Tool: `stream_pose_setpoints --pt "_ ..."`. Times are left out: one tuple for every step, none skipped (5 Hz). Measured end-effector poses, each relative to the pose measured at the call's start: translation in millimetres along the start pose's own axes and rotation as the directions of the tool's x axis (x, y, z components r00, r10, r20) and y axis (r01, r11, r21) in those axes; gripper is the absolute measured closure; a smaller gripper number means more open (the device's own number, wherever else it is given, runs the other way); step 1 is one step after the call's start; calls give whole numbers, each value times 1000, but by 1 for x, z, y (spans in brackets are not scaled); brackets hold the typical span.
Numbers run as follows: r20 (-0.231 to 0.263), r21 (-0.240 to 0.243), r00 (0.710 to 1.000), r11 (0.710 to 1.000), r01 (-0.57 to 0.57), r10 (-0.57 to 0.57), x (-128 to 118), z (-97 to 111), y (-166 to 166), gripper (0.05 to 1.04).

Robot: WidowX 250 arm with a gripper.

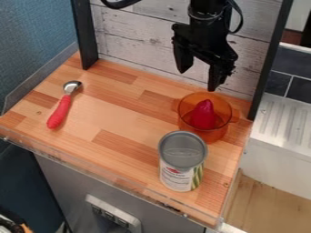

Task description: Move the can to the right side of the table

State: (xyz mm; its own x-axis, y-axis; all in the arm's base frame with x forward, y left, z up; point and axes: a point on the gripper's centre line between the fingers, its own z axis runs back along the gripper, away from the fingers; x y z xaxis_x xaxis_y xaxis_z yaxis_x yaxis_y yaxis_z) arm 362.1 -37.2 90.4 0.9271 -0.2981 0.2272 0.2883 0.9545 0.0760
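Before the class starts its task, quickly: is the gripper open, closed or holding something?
Gripper: open, its fingers apart, holding nothing.

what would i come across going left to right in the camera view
Red-handled spoon → can → white ribbed drainboard

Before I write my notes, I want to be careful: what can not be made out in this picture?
All in the camera view:
- Can: its own body hides its far side; the label's fine print is too small.
- Orange pot: the can hides part of its lower wall.
- Arm: the top edge cuts off its upper part.
- Object at lower left: cut off by the picture's edges.
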Motion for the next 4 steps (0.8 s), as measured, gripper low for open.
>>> stream_pose_setpoints --pt "-36 -7 999 1000 -7 6 -6 -10 -1 83" --pt "-56 -4 998 999 -41 41 -7 -10 -16 84" --pt "-32 58 987 987 -152 154 -11 11 -32 83" --pt "41 103 926 920 -378 376 -28 23 -62 83"
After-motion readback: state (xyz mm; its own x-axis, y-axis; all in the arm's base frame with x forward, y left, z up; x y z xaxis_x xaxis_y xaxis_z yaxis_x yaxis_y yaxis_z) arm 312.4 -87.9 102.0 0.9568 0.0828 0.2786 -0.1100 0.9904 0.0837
